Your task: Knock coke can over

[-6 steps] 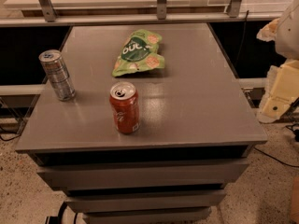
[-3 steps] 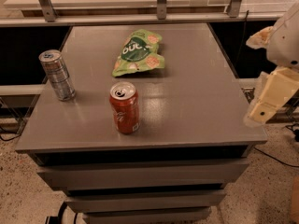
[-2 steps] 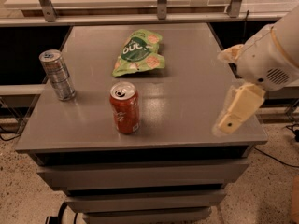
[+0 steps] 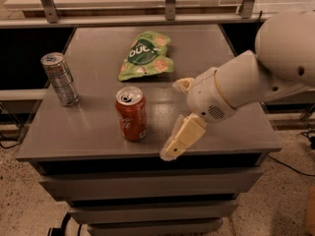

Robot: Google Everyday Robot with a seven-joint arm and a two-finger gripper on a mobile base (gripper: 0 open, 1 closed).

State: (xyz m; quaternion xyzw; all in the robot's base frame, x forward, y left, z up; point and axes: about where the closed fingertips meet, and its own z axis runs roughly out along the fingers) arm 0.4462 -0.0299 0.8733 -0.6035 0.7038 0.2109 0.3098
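Observation:
The coke can, red-orange with a silver top and pull tab, stands upright near the front of the grey table. My gripper reaches in from the right on a white arm and hangs just right of the can, not touching it. Its two cream fingers are spread apart. The long finger points down-left over the table's front edge. The other fingertip shows further back. The gripper holds nothing.
A taller slim silver-grey can stands upright at the left edge of the table. A green snack bag lies flat behind the coke can. A metal rail and shelf run along the back.
My arm has swung in from the right edge over the table, and the gripper now hangs close beside the coke can. The cans and the bag have not moved.

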